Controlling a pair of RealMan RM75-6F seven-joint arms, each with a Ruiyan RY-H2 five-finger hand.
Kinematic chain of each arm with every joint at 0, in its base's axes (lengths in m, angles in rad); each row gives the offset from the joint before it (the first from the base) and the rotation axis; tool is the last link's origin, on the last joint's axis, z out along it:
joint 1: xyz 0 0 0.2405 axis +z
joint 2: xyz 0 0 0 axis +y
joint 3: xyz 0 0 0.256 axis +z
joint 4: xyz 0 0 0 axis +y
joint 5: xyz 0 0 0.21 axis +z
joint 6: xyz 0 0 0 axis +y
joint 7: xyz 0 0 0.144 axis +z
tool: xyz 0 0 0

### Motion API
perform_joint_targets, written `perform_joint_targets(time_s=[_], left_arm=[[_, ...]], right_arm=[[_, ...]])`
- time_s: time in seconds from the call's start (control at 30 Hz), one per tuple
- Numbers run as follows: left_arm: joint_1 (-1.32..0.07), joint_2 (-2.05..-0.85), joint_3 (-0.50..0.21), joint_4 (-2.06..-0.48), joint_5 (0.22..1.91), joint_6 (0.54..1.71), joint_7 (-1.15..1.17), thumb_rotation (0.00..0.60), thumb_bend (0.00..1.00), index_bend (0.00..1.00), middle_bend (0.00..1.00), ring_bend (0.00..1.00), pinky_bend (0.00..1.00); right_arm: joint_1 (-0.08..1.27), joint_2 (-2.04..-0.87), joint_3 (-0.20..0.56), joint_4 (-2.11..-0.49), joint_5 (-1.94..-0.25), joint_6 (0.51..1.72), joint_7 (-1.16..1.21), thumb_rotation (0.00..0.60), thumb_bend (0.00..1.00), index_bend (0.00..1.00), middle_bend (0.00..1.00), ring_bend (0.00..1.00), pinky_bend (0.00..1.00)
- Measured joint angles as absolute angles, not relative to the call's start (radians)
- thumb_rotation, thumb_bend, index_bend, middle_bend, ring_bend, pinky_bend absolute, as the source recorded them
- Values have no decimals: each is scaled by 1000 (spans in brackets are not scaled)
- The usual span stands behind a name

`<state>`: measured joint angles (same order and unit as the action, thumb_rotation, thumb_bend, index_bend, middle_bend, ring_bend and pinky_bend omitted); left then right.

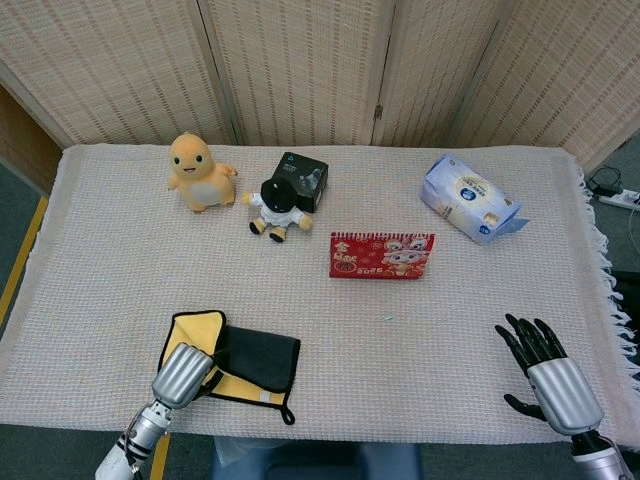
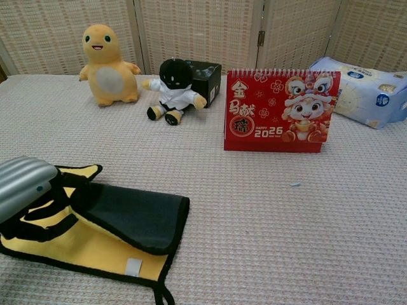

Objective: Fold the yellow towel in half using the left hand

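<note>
The yellow towel lies at the table's front left, partly folded over so its dark underside faces up. A yellow strip with black trim and a white tag still shows along the near edge. My left hand sits on the towel's left side near the table's front edge. In the chest view the left hand has its dark fingers curled around the folded-over edge, holding it. My right hand hovers at the front right with its fingers spread and holds nothing. It does not show in the chest view.
A yellow plush toy, a black-and-white doll and a black box stand at the back left. A red calendar stands mid-table, and a blue tissue pack lies at the back right.
</note>
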<state>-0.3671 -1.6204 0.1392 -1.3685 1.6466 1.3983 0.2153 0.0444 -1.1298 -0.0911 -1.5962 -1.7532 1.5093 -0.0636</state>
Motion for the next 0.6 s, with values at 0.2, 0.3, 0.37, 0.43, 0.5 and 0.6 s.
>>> perform_joint_targets(time_s=[0.2, 0.3, 0.37, 0.43, 0.5, 0.6], left_arm=[[-337, -1624, 153, -1370, 1664, 1407, 218, 600, 503, 634, 1000, 1000, 1000], [-328, -1625, 154, -1362, 1664, 1400, 217, 600, 502, 597, 1000, 1000, 1000], [-322, -1624, 157, -1361, 1664, 1395, 214, 600, 502, 544, 1000, 1000, 1000], [-318, -1622, 158, -1361, 1665, 1390, 217, 600, 500, 448, 1000, 1000, 1000], [-314, -1620, 157, -1362, 1668, 1389, 220, 600, 487, 366, 1000, 1000, 1000], [-309, -1615, 157, -1370, 1671, 1388, 221, 600, 446, 300, 1000, 1000, 1000]], right_arm=[[43, -1132, -95, -1597, -1763, 1511, -70, 600, 109, 0, 0, 0, 0], [41, -1133, -96, -1597, -1769, 1519, -74, 600, 108, 0, 0, 0, 0], [38, -1134, -96, -1597, -1770, 1524, -75, 600, 109, 0, 0, 0, 0], [38, -1135, -96, -1597, -1769, 1523, -75, 600, 109, 0, 0, 0, 0], [39, -1135, -96, -1596, -1768, 1519, -76, 600, 109, 0, 0, 0, 0], [40, -1135, -95, -1596, -1767, 1518, -76, 600, 108, 0, 0, 0, 0]])
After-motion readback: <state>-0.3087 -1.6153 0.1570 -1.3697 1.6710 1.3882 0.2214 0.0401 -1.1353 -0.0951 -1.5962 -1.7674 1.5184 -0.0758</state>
